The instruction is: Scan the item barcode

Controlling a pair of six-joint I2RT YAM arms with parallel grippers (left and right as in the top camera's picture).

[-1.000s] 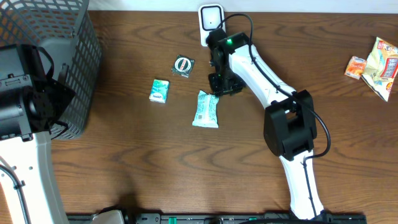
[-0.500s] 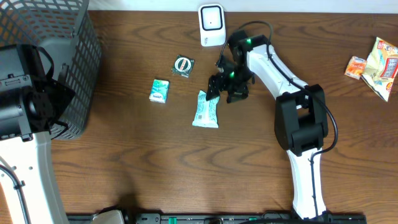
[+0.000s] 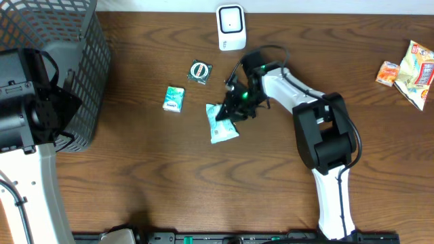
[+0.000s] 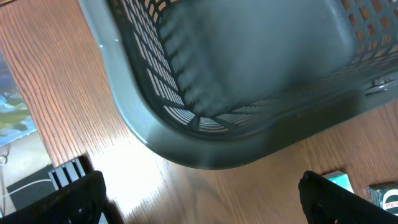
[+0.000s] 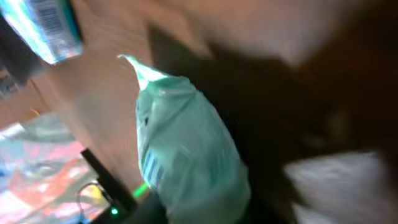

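- left jaws: spread wide, nothing between them; just beside 1 grey mesh basket [image 4: 186,93] at the left of the tabletop [image 3: 135,183].
- right jaws: closed on the upper end of 1 pale-teal pouch [image 3: 220,125], mid-tabletop, lying at an angle; wrist view blurred.
- 1 small teal pack [image 3: 174,98], left of the pouch, apart from it.
- 1 dark ring-print packet [image 3: 199,72], beyond the pack.
- 2 at far right, side by side: 1 orange snack packet [image 3: 387,73], 1 yellow-white snack packet [image 3: 417,64].
- 1 white scanner [image 3: 231,27], far edge, beyond the pouch, not touching.
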